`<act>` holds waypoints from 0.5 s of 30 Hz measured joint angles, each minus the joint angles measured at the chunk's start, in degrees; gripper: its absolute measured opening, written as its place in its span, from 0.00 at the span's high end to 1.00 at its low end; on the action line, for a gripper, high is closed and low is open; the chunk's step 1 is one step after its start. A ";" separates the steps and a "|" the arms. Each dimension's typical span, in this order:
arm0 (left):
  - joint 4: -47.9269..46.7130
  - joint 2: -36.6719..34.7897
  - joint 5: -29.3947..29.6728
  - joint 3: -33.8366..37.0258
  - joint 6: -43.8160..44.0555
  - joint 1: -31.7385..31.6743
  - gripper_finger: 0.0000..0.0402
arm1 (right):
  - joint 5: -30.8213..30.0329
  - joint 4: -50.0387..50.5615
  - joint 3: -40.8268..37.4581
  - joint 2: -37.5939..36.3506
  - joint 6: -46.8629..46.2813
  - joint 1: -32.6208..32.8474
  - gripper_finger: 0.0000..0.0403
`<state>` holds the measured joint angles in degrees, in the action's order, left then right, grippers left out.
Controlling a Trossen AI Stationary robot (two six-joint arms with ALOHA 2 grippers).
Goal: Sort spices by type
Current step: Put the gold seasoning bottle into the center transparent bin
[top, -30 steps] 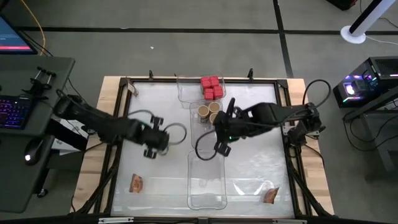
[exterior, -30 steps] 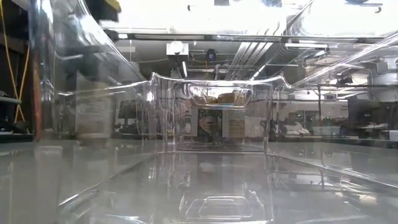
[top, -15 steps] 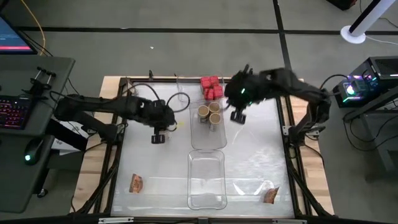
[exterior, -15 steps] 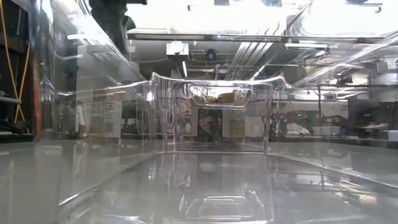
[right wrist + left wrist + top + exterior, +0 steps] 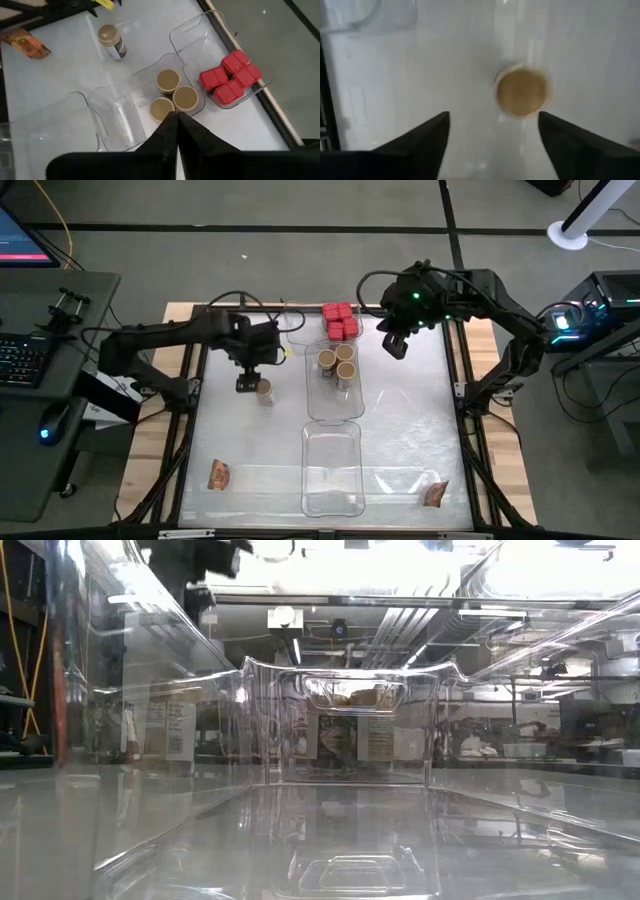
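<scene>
While I watch from above, these are the things on the white table (image 5: 400,430):

Left gripper: my left gripper (image 5: 246,383) hangs over the table's left half with its fingers spread apart, holding nothing.
Loose jar: one round jar (image 5: 265,392) with a tan top stands upright on the bare table, just beside that gripper and outside every tray; the left wrist view looks straight down on its lid (image 5: 522,93) between the two dark fingers (image 5: 415,145).
Right gripper: my right gripper (image 5: 395,346) is clenched on nothing, hovering to the right of the trays near the far edge.
Jars in tray: three jars (image 5: 337,360) sit together at the far end of the middle clear tray (image 5: 335,410).
Red boxes: four red containers (image 5: 340,320) are packed together in the far tray (image 5: 298,330).
Packets: I see one brown-orange packet (image 5: 219,475) near the left front corner and another packet (image 5: 434,494) near the right front corner, both lying on the table.
Near tray: I can see nothing in the near tray (image 5: 332,470).
</scene>
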<state>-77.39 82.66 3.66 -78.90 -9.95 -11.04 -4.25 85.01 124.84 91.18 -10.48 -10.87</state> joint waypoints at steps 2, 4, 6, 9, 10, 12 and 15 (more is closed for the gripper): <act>-1.10 1.52 -0.43 0.46 -2.88 -1.46 0.22 | -0.05 0.00 0.00 0.15 -2.05 0.02 1.00; -1.19 2.79 -2.69 0.44 -4.15 -2.12 0.18 | -0.84 0.00 -0.01 0.24 -4.25 0.02 1.00; -0.70 3.34 -6.21 0.44 -4.47 -2.20 0.16 | -1.64 0.00 -0.02 0.24 -5.88 0.02 1.00; 1.18 3.19 -9.64 0.44 -4.31 -1.37 0.15 | -1.81 0.00 -0.02 0.22 -7.28 0.02 1.00; 1.94 2.88 -9.66 0.48 -4.21 -1.06 0.15 | -2.05 0.00 -0.02 0.24 -7.50 0.02 1.00; 4.01 2.10 -9.34 1.40 -4.21 -0.56 0.15 | -2.19 0.01 -0.02 0.23 -7.47 0.02 1.00; 6.65 0.52 -8.66 5.13 -3.09 0.15 0.15 | -2.22 0.03 -0.02 0.22 -7.06 0.02 1.00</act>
<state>-70.73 83.17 -5.01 -73.77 -13.04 -10.89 -6.48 85.05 124.81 91.39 -17.55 -10.85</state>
